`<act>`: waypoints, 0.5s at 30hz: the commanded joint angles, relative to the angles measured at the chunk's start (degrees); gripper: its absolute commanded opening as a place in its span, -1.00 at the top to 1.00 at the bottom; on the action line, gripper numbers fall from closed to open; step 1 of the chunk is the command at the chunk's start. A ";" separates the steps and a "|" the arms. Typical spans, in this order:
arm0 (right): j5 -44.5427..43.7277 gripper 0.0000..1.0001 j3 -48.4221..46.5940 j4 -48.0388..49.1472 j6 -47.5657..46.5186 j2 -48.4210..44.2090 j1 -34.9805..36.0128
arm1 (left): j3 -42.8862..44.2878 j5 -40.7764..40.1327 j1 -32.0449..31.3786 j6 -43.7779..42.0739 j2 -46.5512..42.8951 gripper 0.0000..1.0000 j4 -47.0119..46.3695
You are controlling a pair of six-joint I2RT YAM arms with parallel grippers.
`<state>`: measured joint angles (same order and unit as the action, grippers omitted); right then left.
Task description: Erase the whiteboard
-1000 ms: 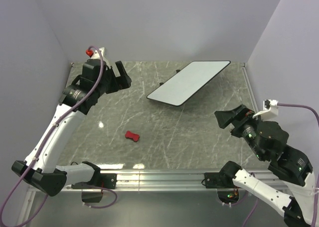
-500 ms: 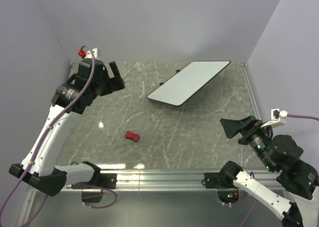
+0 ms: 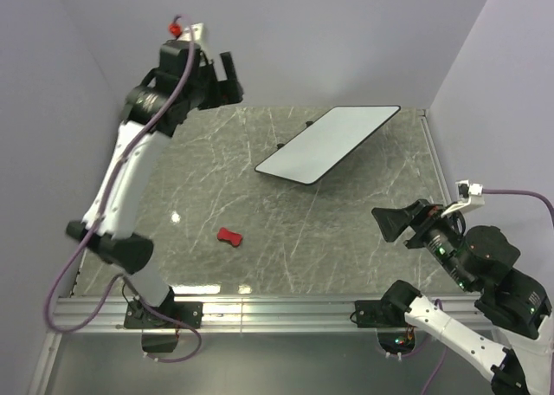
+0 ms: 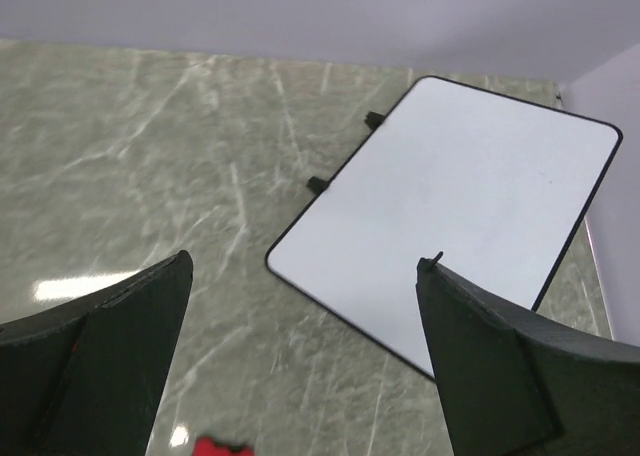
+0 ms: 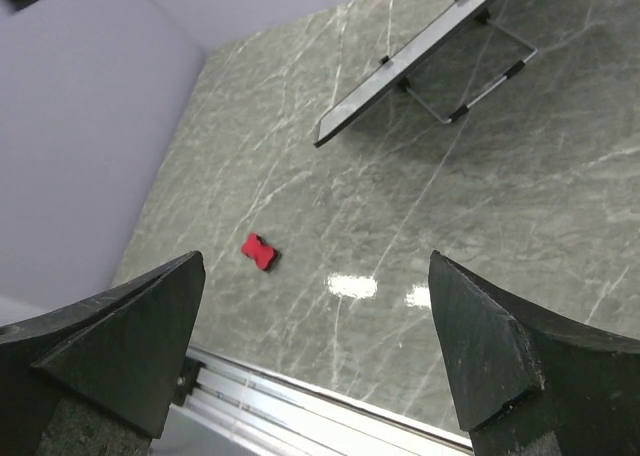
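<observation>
The left pincer [image 4: 305, 264], spread wide, frames the whiteboard [image 4: 460, 226] on the marbled table [image 4: 150, 156], a red eraser [image 4: 220, 446] at bottom edge.

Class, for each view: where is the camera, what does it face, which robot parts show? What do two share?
Top external: high behind the robot, facing down on table; left gripper and right gripper show.
Left wrist: high, facing down at the whiteboard; open left fingers show.
Right wrist: lower, facing the red eraser; open right fingers show.
Both wrist views share whiteboard, red eraser.

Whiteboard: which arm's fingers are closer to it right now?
Right, it seems: the right fingers sit high, off the whiteboard's near-right edge; the left fingers hang high at its left.
</observation>
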<state>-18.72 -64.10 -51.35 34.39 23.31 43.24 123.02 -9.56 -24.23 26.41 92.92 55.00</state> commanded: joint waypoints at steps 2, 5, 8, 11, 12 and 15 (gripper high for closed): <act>3.60 -0.99 -2.70 -3.48 0.23 -4.04 -0.18 | 6.61 16.46 3.48 -2.78 9.72 -0.99 -4.10; 5.97 -0.99 -4.37 -6.64 2.16 -6.08 -0.18 | 6.70 24.38 5.50 -1.02 13.15 -0.99 -7.71; 5.54 -0.99 -7.18 -11.11 4.09 -7.57 -0.09 | 6.97 33.17 5.86 -0.31 16.32 -0.99 -9.73; 4.31 -0.99 -9.38 -14.46 5.59 -7.93 -0.18 | 5.66 39.42 5.77 0.83 18.87 -0.99 -12.97; 4.13 -0.99 -9.99 -15.00 5.95 -7.93 -0.26 | 4.78 42.32 5.77 1.27 18.96 -0.99 -14.47; 3.52 -0.99 -10.00 -15.88 7.44 -8.28 -0.09 | -0.14 45.15 5.86 3.55 17.04 -0.99 -21.31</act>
<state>-14.50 -73.38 -63.94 39.72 15.40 43.22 125.05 26.20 -18.06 27.57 112.75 43.55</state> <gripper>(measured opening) 0.995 0.995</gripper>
